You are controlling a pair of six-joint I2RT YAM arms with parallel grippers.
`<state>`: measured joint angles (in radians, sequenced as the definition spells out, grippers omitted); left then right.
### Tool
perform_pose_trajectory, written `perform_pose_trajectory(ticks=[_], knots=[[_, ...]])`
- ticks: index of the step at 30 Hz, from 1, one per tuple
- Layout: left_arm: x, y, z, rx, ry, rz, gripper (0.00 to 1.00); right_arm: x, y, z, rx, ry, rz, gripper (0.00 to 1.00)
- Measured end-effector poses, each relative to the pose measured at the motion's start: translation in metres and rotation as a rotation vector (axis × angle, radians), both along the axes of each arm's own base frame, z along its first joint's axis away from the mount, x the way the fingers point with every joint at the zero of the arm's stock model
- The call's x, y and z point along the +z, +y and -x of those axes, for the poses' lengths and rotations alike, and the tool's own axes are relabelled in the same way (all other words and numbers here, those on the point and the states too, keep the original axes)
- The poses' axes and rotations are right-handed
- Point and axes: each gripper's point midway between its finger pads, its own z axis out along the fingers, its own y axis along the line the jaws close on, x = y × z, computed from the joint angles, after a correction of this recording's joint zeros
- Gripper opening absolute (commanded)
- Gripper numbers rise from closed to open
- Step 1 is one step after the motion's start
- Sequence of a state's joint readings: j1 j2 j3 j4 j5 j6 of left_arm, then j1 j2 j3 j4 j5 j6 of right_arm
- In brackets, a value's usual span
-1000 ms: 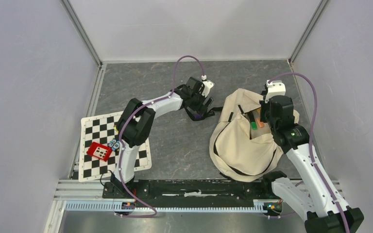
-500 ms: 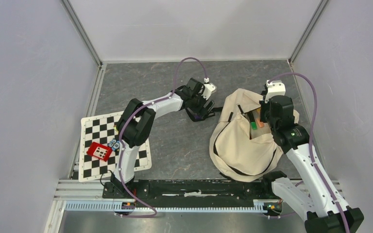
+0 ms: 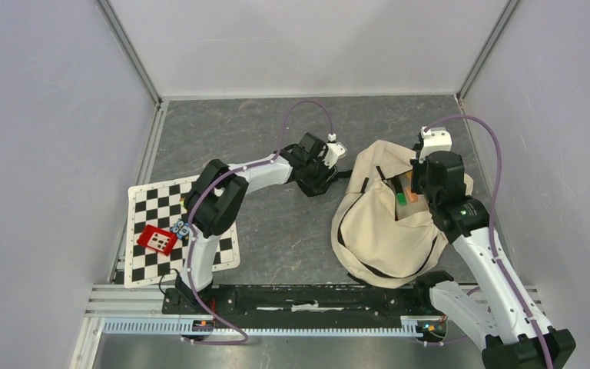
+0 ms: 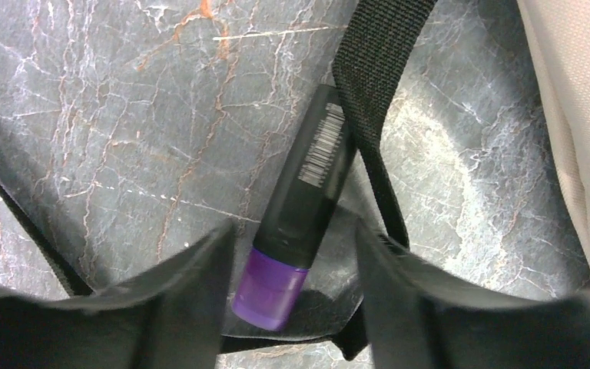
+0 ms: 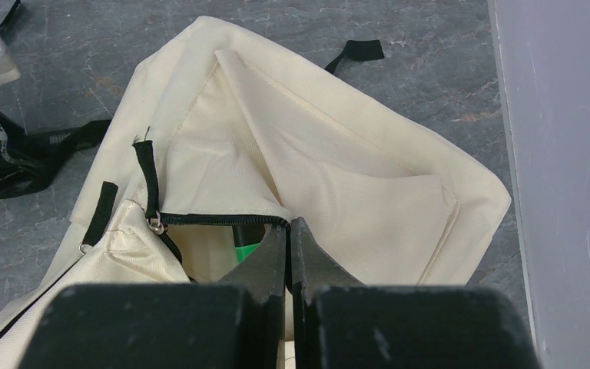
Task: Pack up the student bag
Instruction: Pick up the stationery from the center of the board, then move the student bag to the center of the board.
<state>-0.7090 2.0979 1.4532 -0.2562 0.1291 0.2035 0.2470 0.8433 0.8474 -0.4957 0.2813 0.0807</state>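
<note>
The cream student bag point(image 3: 384, 227) lies at the right with its front pocket unzipped; a green marker point(image 3: 412, 198) and an orange one point(image 3: 402, 201) stick out of it. My right gripper point(image 3: 421, 187) is shut on the bag's fabric at the end of the black zipper point(image 5: 223, 219), fingertips together point(image 5: 288, 224). My left gripper point(image 3: 315, 181) is open and low over the floor, left of the bag. Its fingers straddle a black marker with a purple cap point(image 4: 311, 184) without touching it. The marker lies inside a loop of black bag strap point(image 4: 369, 92).
A black-and-white checkered mat point(image 3: 147, 201) lies at the near left with a red item point(image 3: 157, 240) and a small blue thing point(image 3: 180, 228) on it. Grey walls close in on the left, back and right point(image 5: 561, 154).
My left gripper has moved a little toward the near side. The right gripper and the bag have not moved.
</note>
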Motion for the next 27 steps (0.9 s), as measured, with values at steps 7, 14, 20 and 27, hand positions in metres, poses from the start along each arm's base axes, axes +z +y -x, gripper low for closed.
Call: perform_pose_trajectory(ticks=[7, 14, 20, 27], knots=[[0.001, 0.002, 0.009, 0.013, -0.047, -0.019, 0.31, 0.002, 0.0, 0.001, 0.0, -0.006, -0.002, 0.0], [0.024, 0.03, 0.031, 0.12, -0.065, 0.014, 0.24, 0.003, 0.002, 0.001, 0.011, -0.01, -0.009, 0.0], [0.135, 0.02, 0.031, 0.194, -0.207, 0.266, 0.2, 0.002, 0.008, 0.001, 0.044, -0.006, -0.026, 0.0], [0.212, 0.022, 0.078, 0.228, -0.213, 0.532, 0.19, -0.003, 0.034, 0.0, 0.122, -0.006, -0.097, 0.0]])
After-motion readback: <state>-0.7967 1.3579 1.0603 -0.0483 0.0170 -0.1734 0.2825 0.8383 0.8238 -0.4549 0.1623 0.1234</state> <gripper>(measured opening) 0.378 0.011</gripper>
